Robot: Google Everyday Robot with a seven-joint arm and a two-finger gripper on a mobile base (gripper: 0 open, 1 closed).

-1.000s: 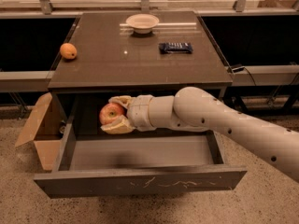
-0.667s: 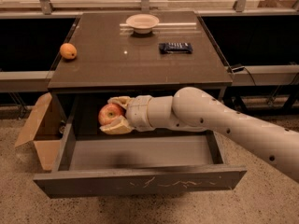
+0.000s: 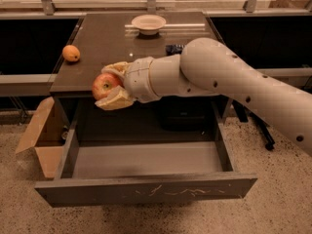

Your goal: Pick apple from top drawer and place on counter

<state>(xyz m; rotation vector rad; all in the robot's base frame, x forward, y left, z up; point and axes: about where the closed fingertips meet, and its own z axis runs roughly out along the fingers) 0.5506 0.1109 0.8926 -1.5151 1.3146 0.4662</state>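
My gripper (image 3: 110,85) is shut on the red apple (image 3: 104,86), with one cream finger above it and one below. It holds the apple in the air at the front edge of the dark brown counter (image 3: 107,48), above the open top drawer (image 3: 146,188). The drawer is pulled out, a black object lies at the back right inside it, and its front panel shows pale scuff marks. My white arm reaches in from the right and hides the middle of the counter's front edge.
An orange fruit (image 3: 71,53) sits at the counter's left edge. A white bowl (image 3: 148,23) stands at the back and a dark flat object (image 3: 173,48) lies near my arm. An open cardboard box (image 3: 41,135) stands on the floor to the left of the drawer.
My gripper has lifted the apple up out of the drawer space to the level of the counter's front edge. The drawer stays open.
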